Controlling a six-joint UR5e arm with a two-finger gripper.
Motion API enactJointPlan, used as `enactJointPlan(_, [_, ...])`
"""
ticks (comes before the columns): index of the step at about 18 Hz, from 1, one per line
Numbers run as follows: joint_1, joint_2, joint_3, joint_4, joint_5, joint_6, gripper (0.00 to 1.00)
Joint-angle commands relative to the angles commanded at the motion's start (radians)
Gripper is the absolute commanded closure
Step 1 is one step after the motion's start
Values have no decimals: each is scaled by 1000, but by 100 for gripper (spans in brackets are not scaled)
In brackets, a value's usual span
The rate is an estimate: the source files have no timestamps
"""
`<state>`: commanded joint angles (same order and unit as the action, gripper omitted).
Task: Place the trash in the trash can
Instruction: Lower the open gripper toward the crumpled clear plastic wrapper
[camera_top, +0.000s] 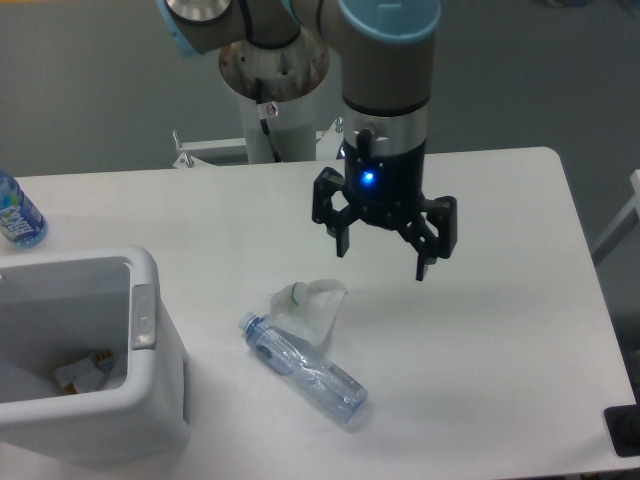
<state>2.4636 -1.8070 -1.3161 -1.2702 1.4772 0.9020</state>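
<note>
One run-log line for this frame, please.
tool: open, above table | crumpled whitish plastic wrapper, crushed clear blue-tinted bottle: on table | white rectangular plastic bin: left

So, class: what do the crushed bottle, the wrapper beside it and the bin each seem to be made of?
Crushed bottle: thin clear plastic, blue-tinted; you see through it and it is dented. Wrapper: whitish translucent plastic film, crumpled, probably. Bin: thick opaque white plastic with a smooth, rounded rim.

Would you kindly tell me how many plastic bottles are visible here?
2: a crushed bottle lying on the table beside the wrapper, and a blue-labelled bottle at the left edge, partly cropped.
</note>
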Motion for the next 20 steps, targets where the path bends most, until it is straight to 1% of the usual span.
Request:
enactJointPlan(5, [-5, 37, -84, 26, 0, -5, 0])
enactJointPlan(8, [-6, 38, -139, 38, -6, -2, 0])
enactJointPlan(11, [-12, 38, -204, 92, -8, -17, 0])
enactJointPlan(13, [-28, 40, -250, 129, -6, -64, 0])
enactJointPlan(15, [-43, 38, -297, 156, -6, -55, 0])
enactJointPlan(16, [-55, 38, -320, 164, -6, -42, 0])
enactJointPlan(19, [-78, 35, -402, 170, -3, 122, 0])
enactJointPlan(20, [-81, 35, -426, 172, -6, 158, 0])
